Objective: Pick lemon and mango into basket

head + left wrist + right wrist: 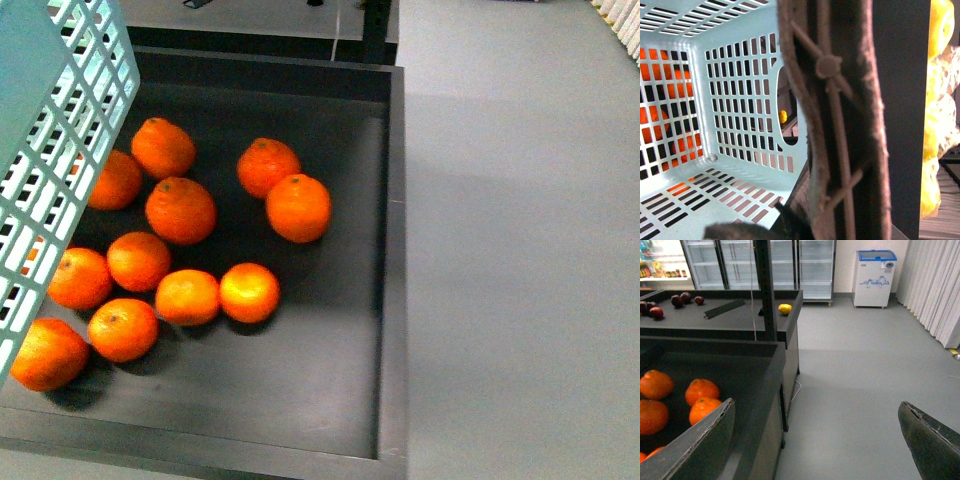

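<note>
The pale teal basket hangs tilted at the upper left of the front view, above the oranges. In the left wrist view its slotted inside is empty. My left gripper is shut on its teal wall. A small yellow oval fruit, which looks like the lemon, lies on a far black table; it also shows through the basket's handle hole. Yellow fruit in white foam net shows past a dark post; I cannot tell what kind. My right gripper is open and empty over the grey floor.
Several oranges lie in a black tray below the basket. Dark red fruits lie on the far table. A black post stands between the tables. Grey floor lies to the right, with a chest freezer beyond.
</note>
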Robot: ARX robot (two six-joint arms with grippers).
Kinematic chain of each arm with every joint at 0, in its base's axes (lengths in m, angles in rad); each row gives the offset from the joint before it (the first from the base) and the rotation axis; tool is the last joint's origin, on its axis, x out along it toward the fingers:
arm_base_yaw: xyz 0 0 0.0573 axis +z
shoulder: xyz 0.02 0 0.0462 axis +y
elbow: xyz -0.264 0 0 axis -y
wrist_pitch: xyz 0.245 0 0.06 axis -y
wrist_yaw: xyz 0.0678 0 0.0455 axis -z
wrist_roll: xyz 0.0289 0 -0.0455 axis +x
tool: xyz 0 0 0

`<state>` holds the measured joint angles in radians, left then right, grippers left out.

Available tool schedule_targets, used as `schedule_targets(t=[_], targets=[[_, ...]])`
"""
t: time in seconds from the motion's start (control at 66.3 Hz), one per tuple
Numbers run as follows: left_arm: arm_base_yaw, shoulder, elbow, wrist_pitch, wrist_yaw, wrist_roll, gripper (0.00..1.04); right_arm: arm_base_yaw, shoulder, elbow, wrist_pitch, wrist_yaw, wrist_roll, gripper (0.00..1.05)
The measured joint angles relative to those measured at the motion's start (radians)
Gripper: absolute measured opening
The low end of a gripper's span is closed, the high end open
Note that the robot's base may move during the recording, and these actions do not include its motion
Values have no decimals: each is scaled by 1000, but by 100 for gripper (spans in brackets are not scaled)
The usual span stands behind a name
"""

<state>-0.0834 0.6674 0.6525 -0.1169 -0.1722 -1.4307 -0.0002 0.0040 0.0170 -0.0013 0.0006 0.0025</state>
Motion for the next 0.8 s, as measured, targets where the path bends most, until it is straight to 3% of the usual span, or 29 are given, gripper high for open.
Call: schedule_targets(t=[0.799], targets=[[0,0,0,0,1,0,5,0,0,0,0,0,0,96]])
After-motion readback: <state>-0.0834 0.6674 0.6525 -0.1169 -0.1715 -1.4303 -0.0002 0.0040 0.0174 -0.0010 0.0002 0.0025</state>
